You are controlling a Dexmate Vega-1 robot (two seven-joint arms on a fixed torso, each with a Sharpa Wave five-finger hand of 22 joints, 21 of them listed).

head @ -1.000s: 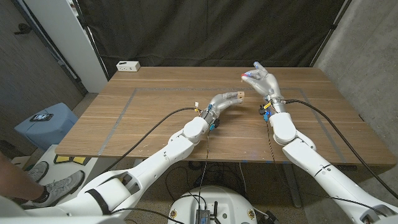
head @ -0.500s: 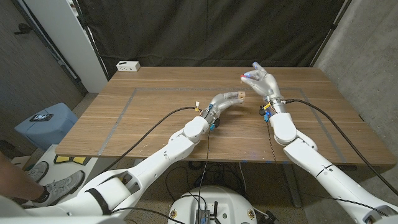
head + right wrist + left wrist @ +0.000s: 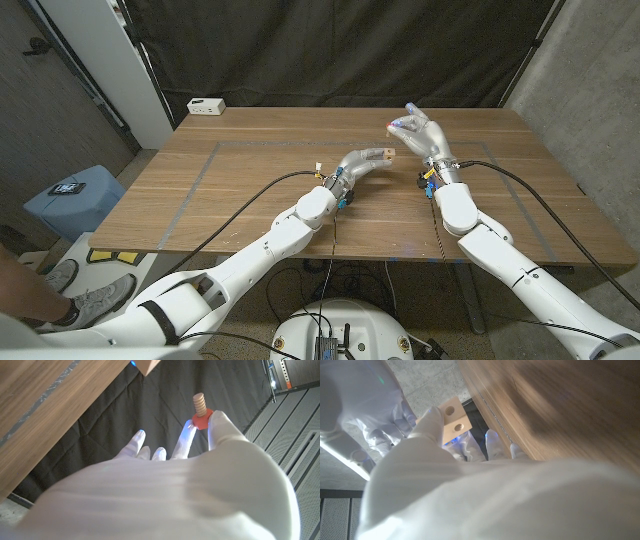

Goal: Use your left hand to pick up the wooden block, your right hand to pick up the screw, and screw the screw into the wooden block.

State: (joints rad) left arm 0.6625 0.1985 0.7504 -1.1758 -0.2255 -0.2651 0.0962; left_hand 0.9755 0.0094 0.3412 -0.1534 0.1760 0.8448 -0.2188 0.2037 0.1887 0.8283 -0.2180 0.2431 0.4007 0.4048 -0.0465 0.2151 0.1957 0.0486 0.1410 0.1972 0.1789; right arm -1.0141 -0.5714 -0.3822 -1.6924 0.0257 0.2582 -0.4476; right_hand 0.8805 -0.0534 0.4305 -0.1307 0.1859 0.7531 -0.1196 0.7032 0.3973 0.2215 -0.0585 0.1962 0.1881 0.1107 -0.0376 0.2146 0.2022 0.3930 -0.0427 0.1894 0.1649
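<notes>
My left hand [image 3: 362,160] holds the small wooden block [image 3: 385,153] lifted over the middle of the table; in the left wrist view the block [image 3: 453,417] shows two round holes above my fingers [image 3: 431,425]. My right hand [image 3: 420,131] is raised to the right of the block and pinches the screw [image 3: 399,121] by its red head. In the right wrist view the screw [image 3: 200,410] has a pale wooden thread sticking up from the red head, held between fingertips [image 3: 216,422]. A short gap separates screw and block.
The wooden table [image 3: 250,180] carries grey tape lines. A white box [image 3: 206,105] lies at the far left corner. Black cables [image 3: 500,170] trail from both wrists across the table. A black curtain hangs behind. A person's shoe [image 3: 95,297] shows at lower left.
</notes>
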